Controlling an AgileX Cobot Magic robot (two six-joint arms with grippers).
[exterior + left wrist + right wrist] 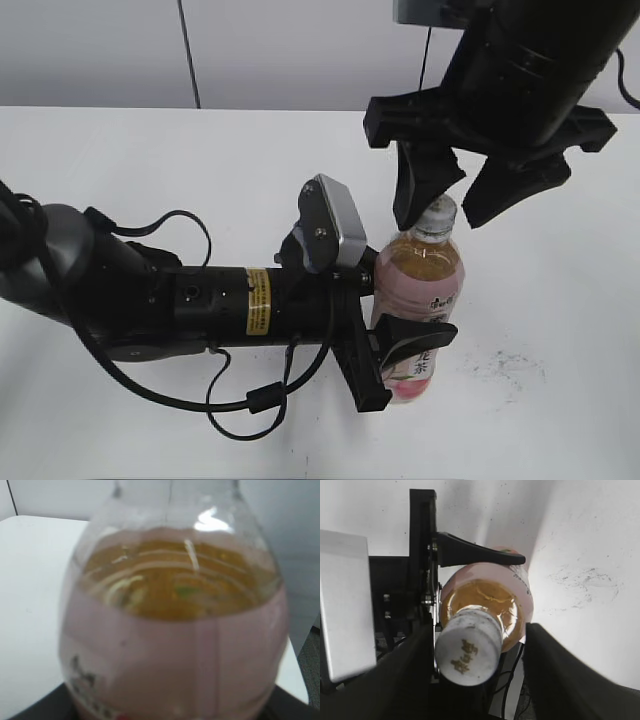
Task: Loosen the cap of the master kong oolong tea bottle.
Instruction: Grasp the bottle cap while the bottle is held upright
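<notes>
The master kong oolong tea bottle [420, 280] stands upright on the white table, amber tea above a pink-and-white label. It fills the left wrist view [175, 630] and shows from above in the right wrist view [512, 597]. My left gripper [405, 350] is shut on the bottle's lower body. The white-grey cap [438, 212] is on the neck, with a gold logo on top in the right wrist view [467, 655]. My right gripper [445, 205] is open, one finger on each side of the cap [477, 672], the left finger close to it, the right one apart.
The white table [560, 330] has a patch of dark scuff marks [510, 368] right of the bottle. The left arm and its loose black cables [250, 400] lie across the front left. A grey wall stands behind.
</notes>
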